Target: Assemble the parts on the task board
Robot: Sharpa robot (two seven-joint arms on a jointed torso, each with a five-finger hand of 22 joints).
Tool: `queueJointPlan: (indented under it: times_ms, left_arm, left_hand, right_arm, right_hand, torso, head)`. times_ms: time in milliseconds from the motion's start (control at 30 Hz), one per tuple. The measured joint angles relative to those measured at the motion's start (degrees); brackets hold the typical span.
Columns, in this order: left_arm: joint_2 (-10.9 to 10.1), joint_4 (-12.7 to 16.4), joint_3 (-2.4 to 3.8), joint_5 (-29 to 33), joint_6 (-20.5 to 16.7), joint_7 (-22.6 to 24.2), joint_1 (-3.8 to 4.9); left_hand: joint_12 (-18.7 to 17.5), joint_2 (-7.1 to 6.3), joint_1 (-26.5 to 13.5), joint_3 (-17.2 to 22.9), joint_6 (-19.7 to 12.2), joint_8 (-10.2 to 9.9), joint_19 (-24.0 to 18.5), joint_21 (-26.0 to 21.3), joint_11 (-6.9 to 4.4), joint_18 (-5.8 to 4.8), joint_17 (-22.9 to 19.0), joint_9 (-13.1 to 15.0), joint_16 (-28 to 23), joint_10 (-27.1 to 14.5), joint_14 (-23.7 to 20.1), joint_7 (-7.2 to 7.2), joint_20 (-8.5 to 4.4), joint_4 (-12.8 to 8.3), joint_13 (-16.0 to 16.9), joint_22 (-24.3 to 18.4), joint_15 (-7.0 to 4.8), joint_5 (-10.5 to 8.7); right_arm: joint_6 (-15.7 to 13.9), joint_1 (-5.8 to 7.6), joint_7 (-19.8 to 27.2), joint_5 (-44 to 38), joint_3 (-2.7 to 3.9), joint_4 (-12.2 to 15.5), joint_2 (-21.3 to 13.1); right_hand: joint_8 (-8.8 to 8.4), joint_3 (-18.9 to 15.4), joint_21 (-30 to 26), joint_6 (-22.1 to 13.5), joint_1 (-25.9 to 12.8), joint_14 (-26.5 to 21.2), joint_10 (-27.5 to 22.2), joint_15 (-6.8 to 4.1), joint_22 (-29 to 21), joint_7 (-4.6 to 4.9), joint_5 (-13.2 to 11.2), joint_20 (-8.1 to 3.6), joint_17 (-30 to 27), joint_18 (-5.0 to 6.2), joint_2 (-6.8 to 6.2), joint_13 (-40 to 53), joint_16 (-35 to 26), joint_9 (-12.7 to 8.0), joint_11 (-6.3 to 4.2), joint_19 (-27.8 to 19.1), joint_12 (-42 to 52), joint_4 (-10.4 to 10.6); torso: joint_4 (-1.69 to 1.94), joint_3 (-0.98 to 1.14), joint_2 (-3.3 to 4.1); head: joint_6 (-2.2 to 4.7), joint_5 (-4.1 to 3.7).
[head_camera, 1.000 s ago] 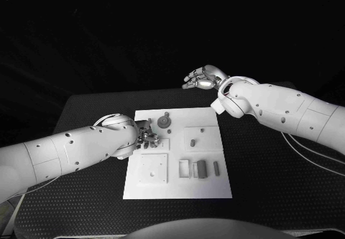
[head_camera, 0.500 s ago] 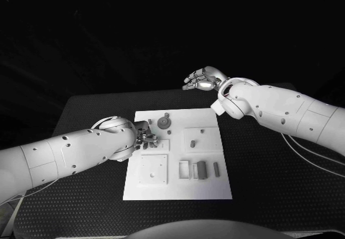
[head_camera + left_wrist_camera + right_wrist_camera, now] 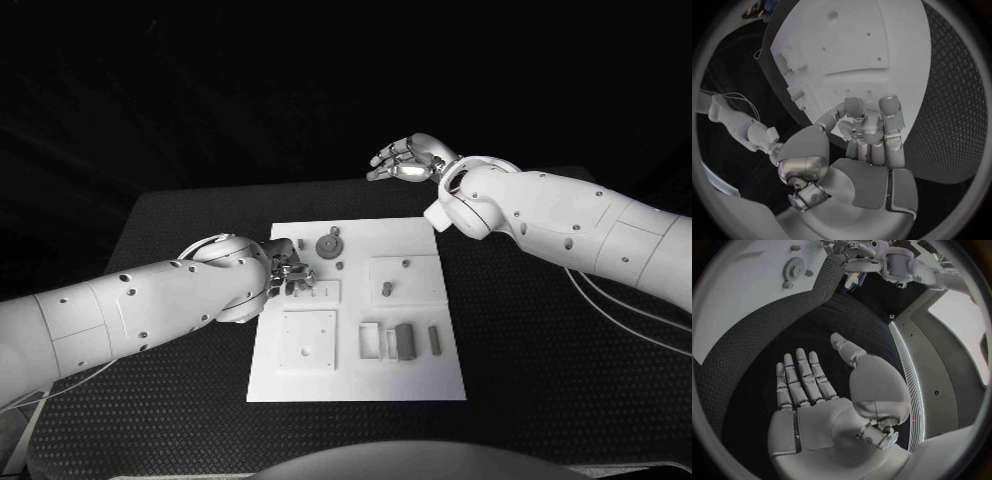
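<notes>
Two white arms reach over the black worktop, and the white task board lies flat in its middle. Over the board's left edge near the far end, the left hand has its fingers curled in together; I cannot tell whether they hold anything. Beyond the board's far right corner, well apart from it, the right hand is raised, fingers spread and empty. On the board, a gear-shaped part sits near the far edge, beside the left hand. Nearer the front, several small upright parts stand side by side.
</notes>
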Motion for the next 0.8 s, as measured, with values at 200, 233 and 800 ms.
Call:
queueJointPlan:
  times_ms: [200, 233, 800]
  left_arm:
    - [0.3, -0.1, -0.02, 0.4, 0.1, 0.0, 0.00]
    - [0.4, -0.2, -0.02, 0.5, 0.2, 0.0, 0.00]
    - [0.6, 0.0, -0.06, 0.9, 1.4, -0.6, -0.01]
  left_hand:
    - [0.0, 0.00, 0.0, 0.2, 0.0, -0.1, 0.0, 0.0, -0.09, 0.00, -0.2, 0.0, 0.0, -0.1, 0.0, 0.00, 0.01, 0.0, -0.3, 0.0, 0.00, -1.87]
    - [0.0, 0.00, 0.0, 1.2, 0.0, -0.1, 0.0, 0.0, -0.09, 0.00, -0.2, 0.0, 0.0, -0.1, 0.0, 0.00, 0.01, 0.0, -0.4, 0.0, 0.00, -3.14]
    - [0.0, -0.55, 0.6, 3.3, 0.0, -1.5, 0.0, -0.2, 0.35, 0.00, -0.7, -0.5, 0.0, -0.5, 0.0, 0.00, 0.17, 1.5, -1.5, 0.0, 0.00, -14.39]
  right_arm:
    - [0.0, 0.00, 0.0, 0.0, 0.00, 0.0, 0.0]
    - [0.0, 0.00, 0.0, 0.0, 0.00, 0.0, 0.0]
    - [0.0, -0.01, 0.0, 0.0, 0.00, 0.0, -0.1]
  right_hand:
    - [0.00, 0.0, 0.0, 0.0, 0.0, 0.0, 0.0, 0.00, 0.0, 0.00, 0.0, 0.00, 0.0, 0.00, 0.00, 0.0, 0.0, 0.0, 0.00, 0.0, 0.0, 0.0]
    - [0.00, 0.0, 0.0, 0.0, 0.0, 0.0, 0.0, 0.00, 0.0, 0.00, 0.0, 0.00, 0.0, 0.01, 0.00, 0.0, 0.0, 0.0, 0.00, 0.0, 0.0, 0.0]
    - [0.00, 0.0, -0.2, 0.0, 0.0, 0.0, 0.0, 0.00, 0.0, 0.00, 0.0, 0.00, 0.0, 0.00, 0.00, -0.1, 0.0, 0.0, 0.00, 0.0, 0.0, 0.0]
  torso:
    - [-0.03, 0.04, 0.00]
    - [-0.04, 0.04, 0.00]
    - [-0.09, 0.10, -0.01]
  head:
    - [-0.01, 0.05]
    - [-0.01, 0.05]
    - [-0.15, 0.04]
